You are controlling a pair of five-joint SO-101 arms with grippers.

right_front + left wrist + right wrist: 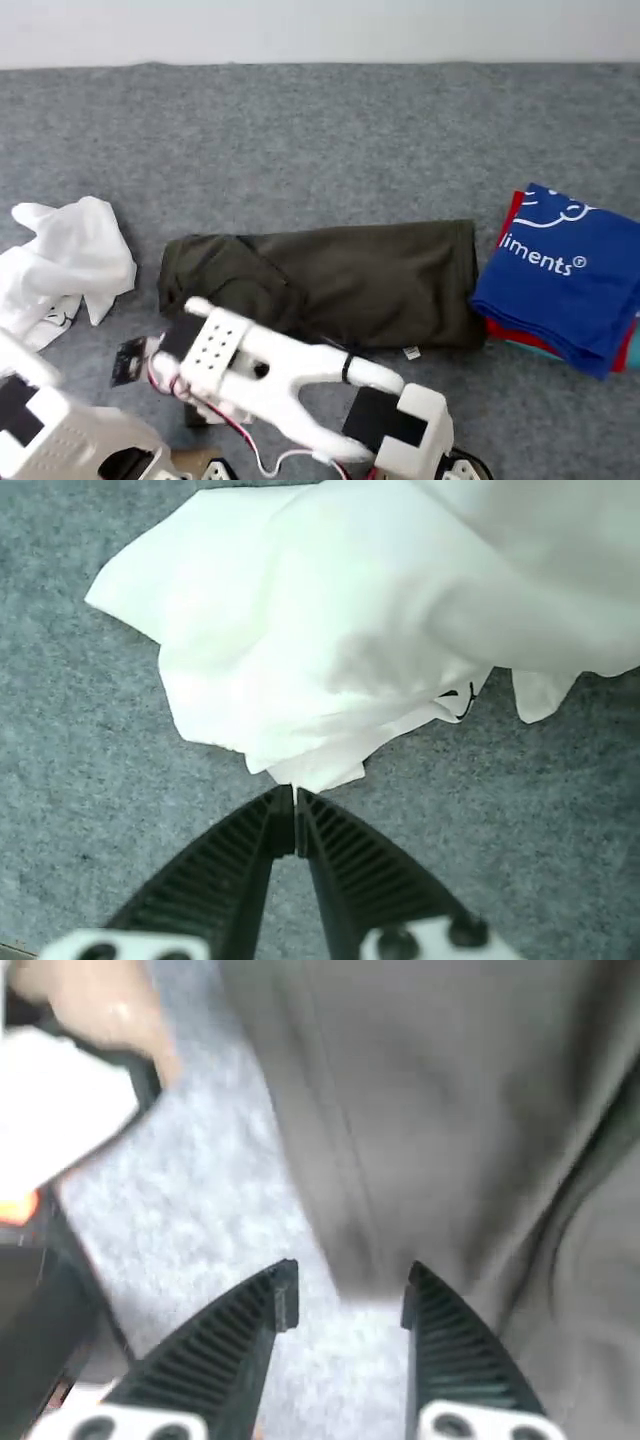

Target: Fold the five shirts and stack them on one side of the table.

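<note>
The right gripper [350, 1282] is hanging low over the grey table [320, 140] with its two black ribbed fingers [250, 1320] standing well apart and gripping nothing. The near edge of the olive shirt [370, 280] is lying just beyond the fingertips, in line with the gap between them. In the high view the right arm [300, 370] is stretching from its base at the near middle of the table toward the left, and its wrist is sitting over the near left corner of that shirt. The olive shirt is lying folded into a long band across the middle of the table. The left gripper [296, 802] is resting with its fingers pressed together and nothing between them, and its tips are pointing at the near edge of the white shirt [70, 255], just short of the cloth. That shirt is lying crumpled at the left side of the table, apart from the olive one. At the right side, the blue shirt [570, 280] is lying folded on top of a red shirt [511, 222], just beside the right end of the olive shirt.
</note>
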